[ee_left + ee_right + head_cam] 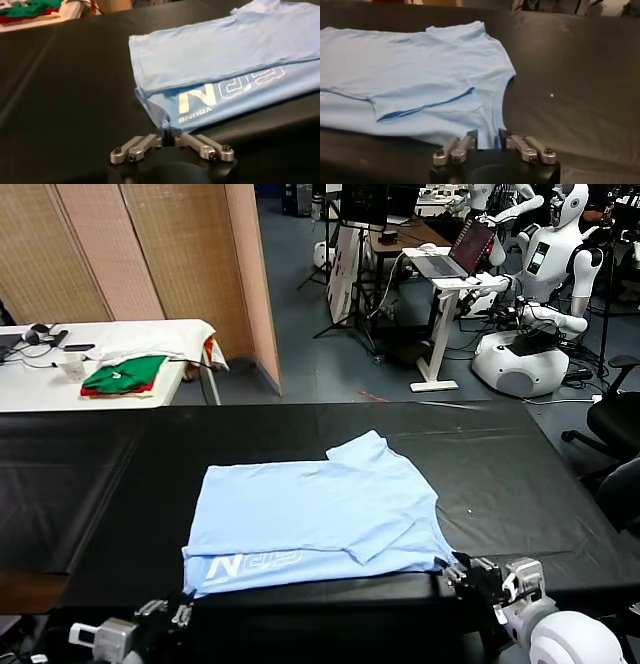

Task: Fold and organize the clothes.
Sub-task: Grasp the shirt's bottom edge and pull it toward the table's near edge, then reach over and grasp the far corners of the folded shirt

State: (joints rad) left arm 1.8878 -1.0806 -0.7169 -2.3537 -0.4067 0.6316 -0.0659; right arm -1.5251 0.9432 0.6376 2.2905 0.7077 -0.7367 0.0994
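**Shirt folded on black counter, both hands at its near corners**

Shirt [315, 519], pale light blue and short-sleeved, lies spread near the front edge of a black counter [520, 484] in the head view. It is already folded over itself: an upper layer covers most of the body, and a strip of the lower layer shows along the near edge. The left hand [170, 136] sits low at the shirt's near left corner, with the cloth's tip reaching down between its parted fingers. The right hand [487, 140] sits at the near right corner, fingers likewise spread, the neckline lying between them. Whether either hand is pinching the cloth or merely touching it is hard to tell from these angles; both look released.

The fabric appears thin, light and limp, draping flat with soft creases. It would likely slide easily on the smooth counter and sag when lifted, so corners and hems look like the safest places to take hold, one at each side, to keep the layers together.

White block lettering runs along the near strip. From the left wrist view it reads upside down; a large "N" and the smaller word "YOUNG" can be made out, the rest is unclear.

On a white side counter [30, 389] well beyond lie green-and-red folded garments [125, 376].
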